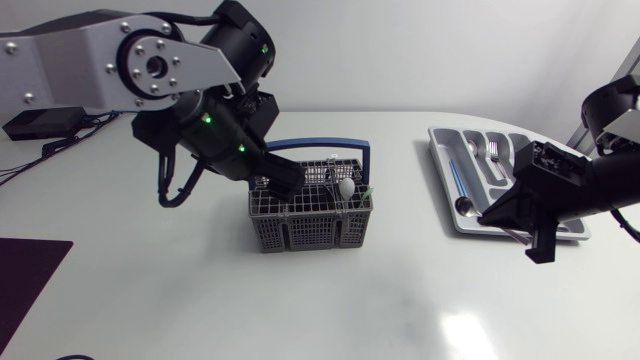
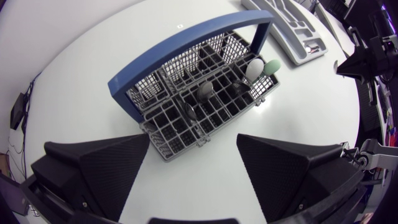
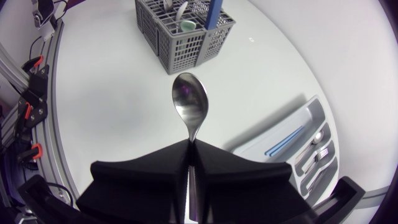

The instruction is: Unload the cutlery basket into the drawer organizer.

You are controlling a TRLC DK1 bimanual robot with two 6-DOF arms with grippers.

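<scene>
The grey cutlery basket (image 1: 310, 212) with a blue handle (image 1: 322, 146) stands mid-table and holds several utensils, among them a white (image 2: 254, 67) and a green one (image 2: 272, 65). My left gripper (image 1: 281, 178) hangs over the basket's left part. In the left wrist view the left gripper (image 2: 193, 163) is open, its fingers (image 2: 106, 163) wide apart above the basket (image 2: 199, 106). My right gripper (image 3: 189, 148) is shut on a metal spoon (image 3: 188, 102), whose bowl sticks out ahead of the fingers. It hovers by the near edge of the grey organizer (image 1: 444, 170).
The organizer (image 3: 311, 112) holds a fork, a spoon and a blue-handled piece in its compartments. A dark mat (image 1: 25, 285) lies at the table's front left. Bare white tabletop runs between basket and organizer.
</scene>
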